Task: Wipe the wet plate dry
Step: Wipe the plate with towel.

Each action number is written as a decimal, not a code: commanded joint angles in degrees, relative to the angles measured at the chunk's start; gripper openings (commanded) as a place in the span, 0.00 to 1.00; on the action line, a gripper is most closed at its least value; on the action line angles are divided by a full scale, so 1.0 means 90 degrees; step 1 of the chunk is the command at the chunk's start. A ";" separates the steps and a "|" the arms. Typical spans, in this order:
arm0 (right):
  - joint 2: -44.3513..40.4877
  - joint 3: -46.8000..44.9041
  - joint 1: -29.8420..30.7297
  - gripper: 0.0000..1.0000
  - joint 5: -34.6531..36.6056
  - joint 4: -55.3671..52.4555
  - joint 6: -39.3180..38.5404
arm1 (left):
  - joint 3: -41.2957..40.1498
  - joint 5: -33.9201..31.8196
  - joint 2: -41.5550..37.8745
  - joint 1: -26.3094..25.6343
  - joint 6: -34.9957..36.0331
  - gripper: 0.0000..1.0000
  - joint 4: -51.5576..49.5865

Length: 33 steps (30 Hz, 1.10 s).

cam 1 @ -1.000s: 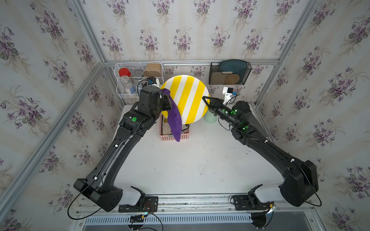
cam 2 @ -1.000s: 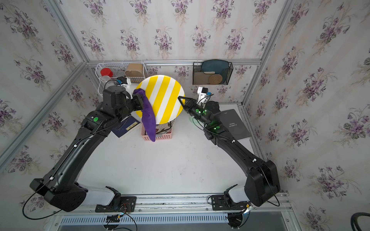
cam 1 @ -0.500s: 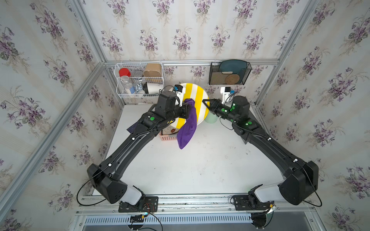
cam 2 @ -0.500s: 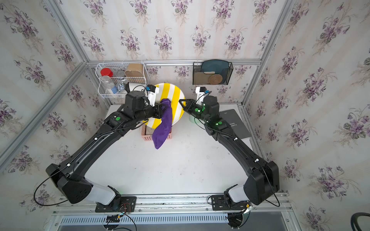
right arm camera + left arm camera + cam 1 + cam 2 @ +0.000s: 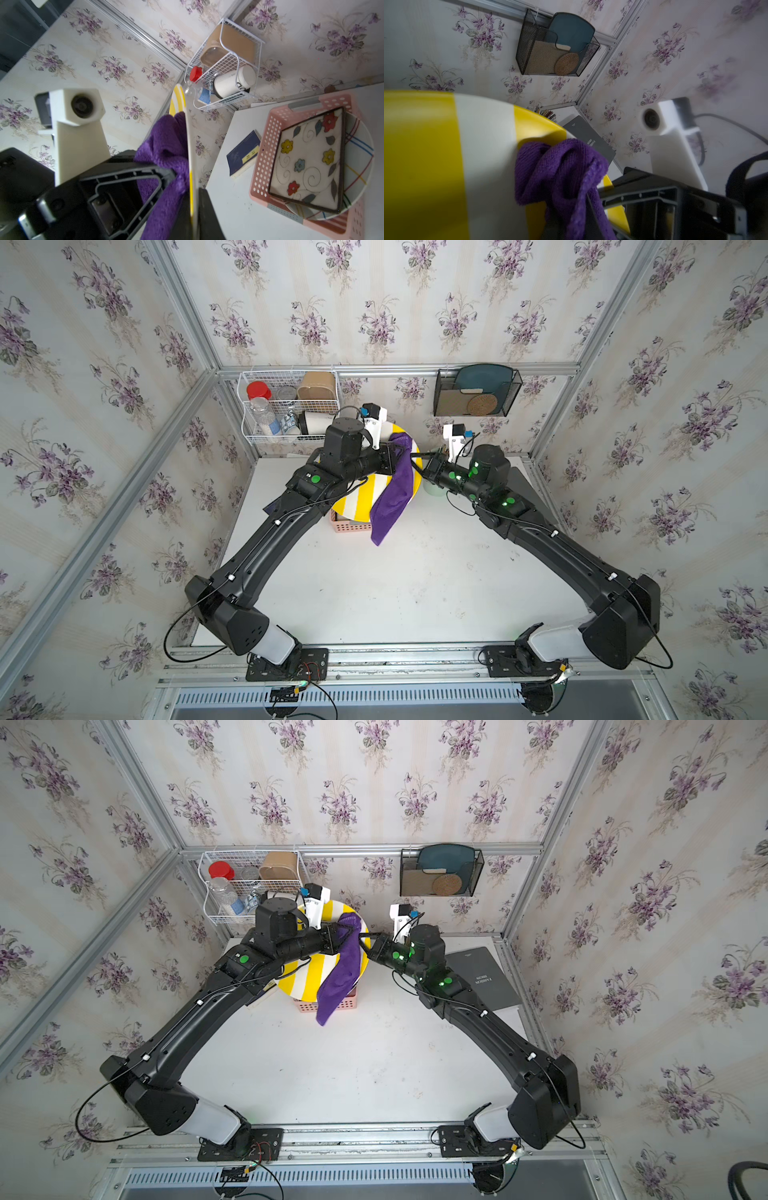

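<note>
The plate [image 5: 360,498] is round with yellow and white stripes and hangs tilted above the pink basket. My right gripper [image 5: 417,456] is shut on its right rim, and in the right wrist view the fingers [image 5: 207,216] clamp the thin plate edge [image 5: 190,166]. My left gripper [image 5: 400,454] is shut on a purple cloth [image 5: 395,494]. It presses the cloth against the plate's face close to the right gripper. The cloth's long tail hangs down past the plate's lower edge. In the left wrist view the bunched cloth [image 5: 560,166] lies on the plate [image 5: 483,155].
Beneath the plate, the pink basket [image 5: 262,166] holds a square flowered plate [image 5: 307,162] over a round one. A blue book [image 5: 245,153] lies beside it. A white wire rack [image 5: 286,406] and black mesh holder [image 5: 476,391] hang on the back wall. A grey book [image 5: 484,977] lies at right.
My left gripper has dragged the cloth across the plate from its left rim to its right rim. The plate, still in the right gripper, has tipped from facing the camera to a flatter, lower pose.
</note>
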 commanded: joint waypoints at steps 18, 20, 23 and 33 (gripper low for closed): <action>-0.1079 -0.1440 -0.0435 0.00 -0.0305 0.2134 0.0508 | -0.1235 -0.0826 -0.0691 0.0907 -0.0291 0.00 -0.0546; -0.1195 -0.1559 -0.0186 0.00 -0.0500 0.1892 0.0212 | -0.0926 -0.0839 -0.0679 0.0975 0.0045 0.00 -0.0919; -0.1081 -0.1326 0.0320 0.00 -0.0869 0.1475 -0.0281 | -0.0753 0.0236 -0.0389 0.0912 0.0171 0.00 -0.0862; -0.0951 -0.0379 -0.1416 0.00 0.0007 0.2048 0.0530 | -0.1220 0.1067 -0.0983 0.1347 -0.1372 0.00 0.1164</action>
